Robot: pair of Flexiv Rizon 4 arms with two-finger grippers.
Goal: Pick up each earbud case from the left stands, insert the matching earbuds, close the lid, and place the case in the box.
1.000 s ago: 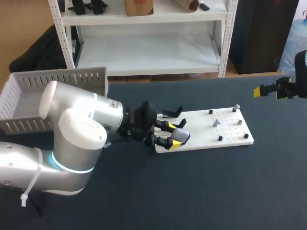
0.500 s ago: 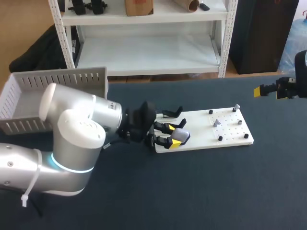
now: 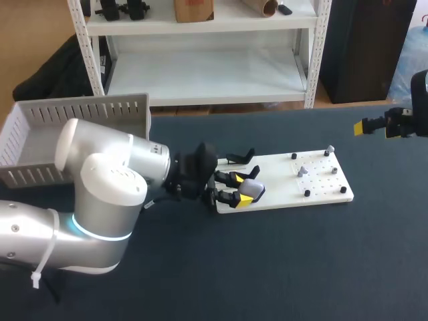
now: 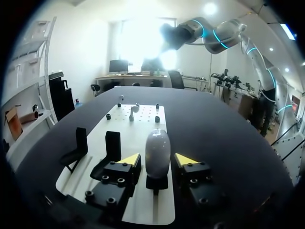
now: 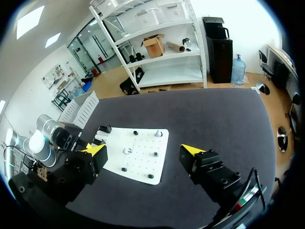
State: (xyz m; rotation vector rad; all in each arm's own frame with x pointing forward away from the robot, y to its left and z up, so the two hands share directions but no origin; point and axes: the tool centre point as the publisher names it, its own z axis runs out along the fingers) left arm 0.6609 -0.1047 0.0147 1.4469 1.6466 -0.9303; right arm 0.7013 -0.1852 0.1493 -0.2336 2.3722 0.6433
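**Left gripper straddles earbud case, no pinch**

The left gripper (image 4: pixel 158 159) is at the near end of the white board (image 3: pixel 321 175). Its fingers are spread, with one yellow tip on each side of the grey earbud case (image 4: pixel 157 151). The left wrist view shows a slim gap between each tip and the case, so nothing is clamped. The case stands upright on a black stand (image 4: pixel 156 183) (mostly hidden under it). Two more black stands (image 4: pixel 113 145) sit on the board just beside the gripper. At the board's far end are black pegs (image 3: pixel 307 193) and small grey pieces (image 3: pixel 302 171), too small to identify. The right gripper (image 3: pixel 378 126) hangs over the dark table (image 3: pixel 267 267) near its right edge, well apart from the board, with its fingers spread wide. The box (image 3: pixel 40 134), grey with slatted walls, sits at the table's far left, behind the left arm (image 3: pixel 100 200).
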